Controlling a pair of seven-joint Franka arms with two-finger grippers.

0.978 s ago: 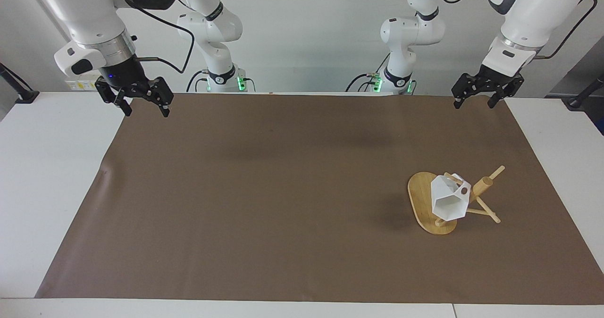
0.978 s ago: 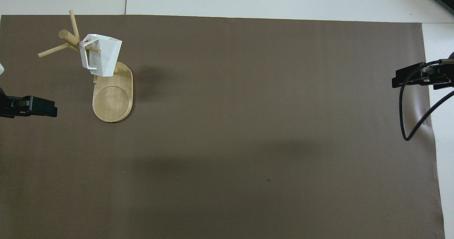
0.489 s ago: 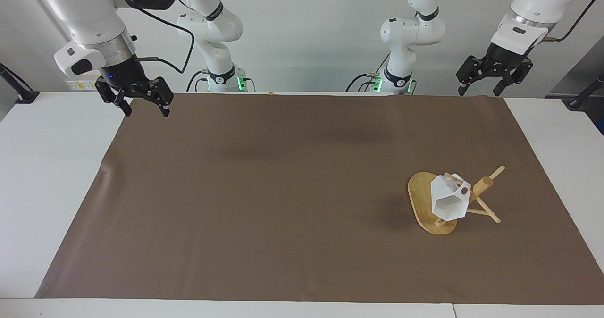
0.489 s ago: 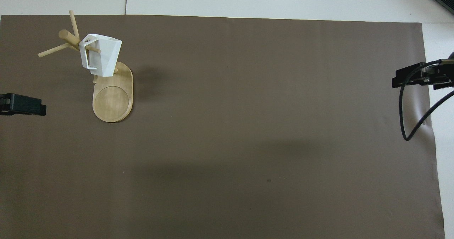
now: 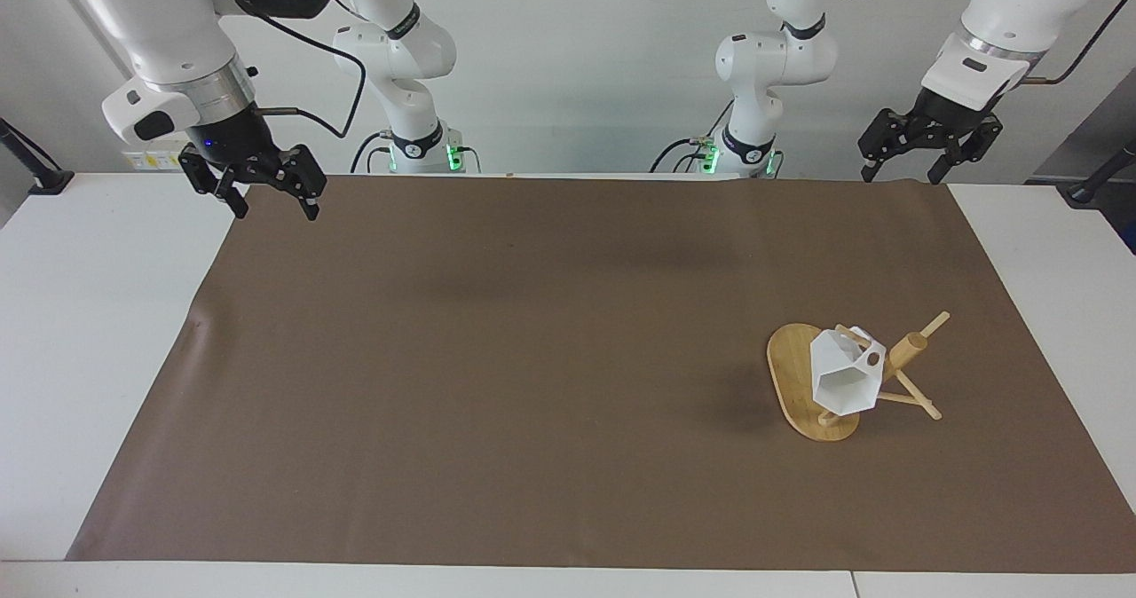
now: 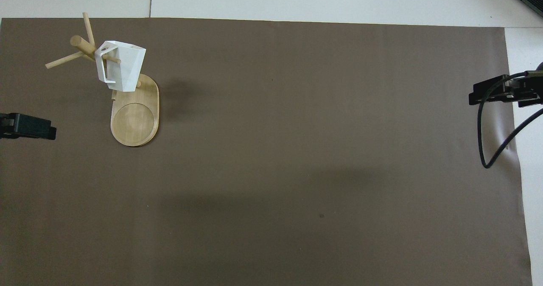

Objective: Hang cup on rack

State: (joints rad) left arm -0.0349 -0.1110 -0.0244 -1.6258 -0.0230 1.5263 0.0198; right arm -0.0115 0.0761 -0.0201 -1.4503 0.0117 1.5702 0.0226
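Start at the robots' edge of the table: your right gripper hangs in the upper left of the facing view, over the corner of the brown mat, its fingers spread and holding nothing. Your left gripper sits in the upper right of that view, raised over the mat's edge at its own end, fingers also spread and empty. Farther out, in the lower right of the facing view, you see the bamboo mug rack standing on the mat. The white faceted cup hangs from one of its pegs by the handle, tilted, above the oval base.
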